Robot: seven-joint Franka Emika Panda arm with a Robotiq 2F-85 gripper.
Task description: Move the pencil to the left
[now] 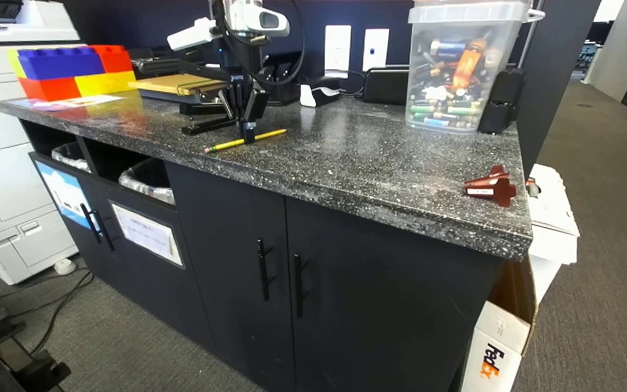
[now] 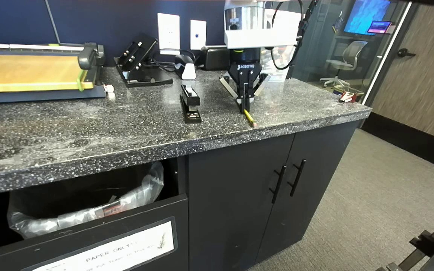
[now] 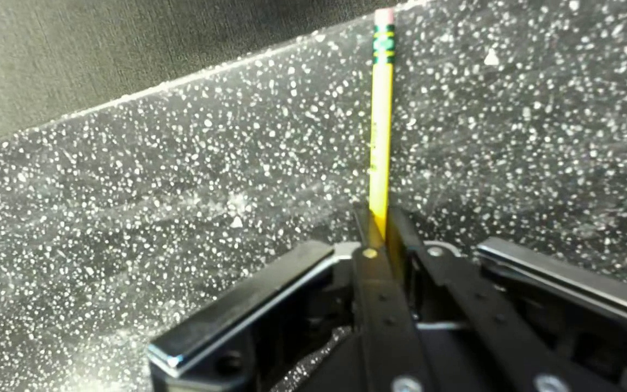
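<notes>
Pencil point(image 1: 231, 144) and gripper point(image 1: 248, 138) meet near the front edge of a speckled countertop point(image 1: 368, 158) in an exterior view, the yellow shaft slanting from its eraser point(image 1: 207, 149), close by that edge, to a pointed tip farther in. The gripper stands across it at about mid-length, aimed straight down; a dark red staple remover point(image 1: 499, 188) sits well apart, near the countertop's corner.

Upright beneath the arm point(image 2: 244, 18), the gripper reaches down in an exterior view, the pencil emerging at its lower end. The eraser end points outward toward the edge, so a leftward move should run across the long axis, not along it. A black stapler point(image 2: 190, 103) stands near the gripper on the left as seen here; if that is the left intended, it looks the likeliest obstacle.

Fingers point(image 3: 404, 231) nearly meet in the wrist view, with only the slim shaft between their tips, apparently pinched from both sides. The pencil runs straight out from them, eraser foremost, its pointed end hidden by the gripper. Whether it rests on the countertop or is slightly raised does not show. With the hold apparently made, a sideways carry seems the next call.
</notes>
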